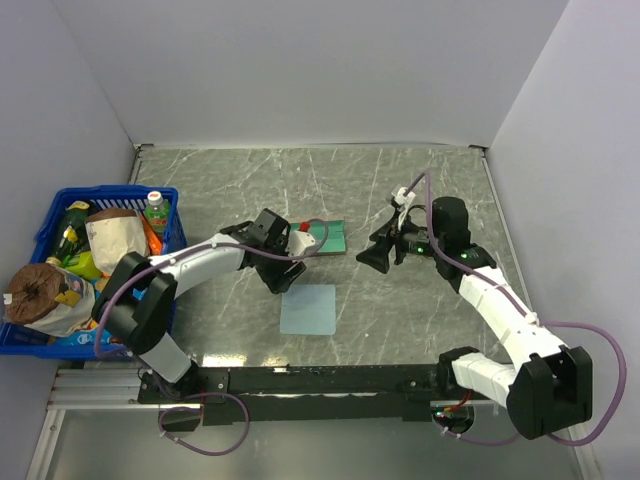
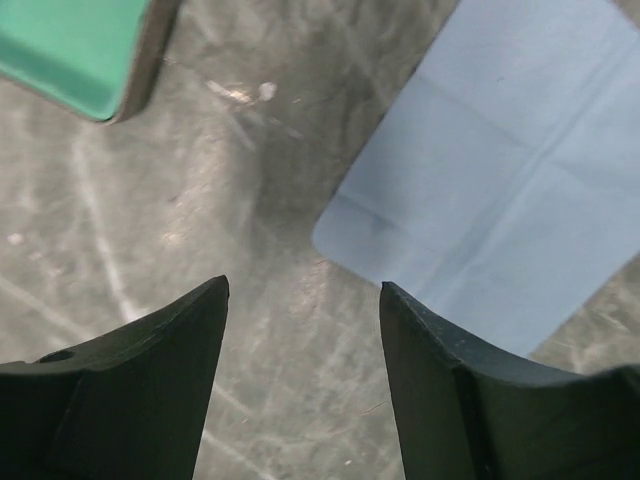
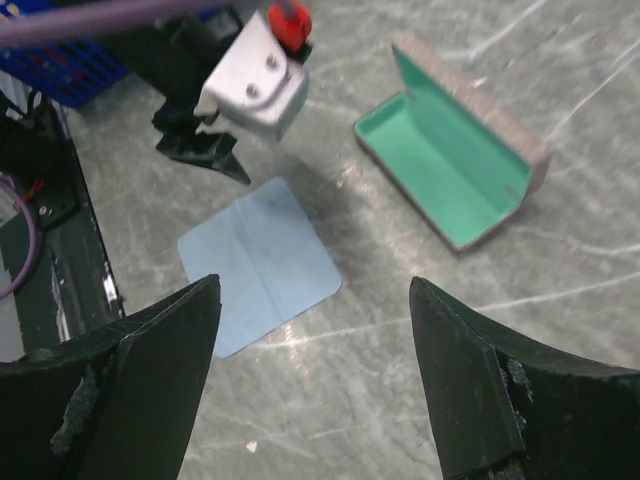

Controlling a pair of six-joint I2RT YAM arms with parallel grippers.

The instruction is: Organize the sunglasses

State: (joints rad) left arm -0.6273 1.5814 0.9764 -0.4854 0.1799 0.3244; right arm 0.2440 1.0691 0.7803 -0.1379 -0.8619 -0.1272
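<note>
On the worktop the case lies open, lining up, and the cloth flat near it, ready, we judge, for the sunglasses, which we find in no view, with left gripper and right gripper spread and empty

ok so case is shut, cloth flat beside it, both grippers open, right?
No: the case is open, lid up, teal lining exposed, as the right wrist view shows. The cloth does lie flat beside it, and the left gripper and right gripper are both open.
</note>
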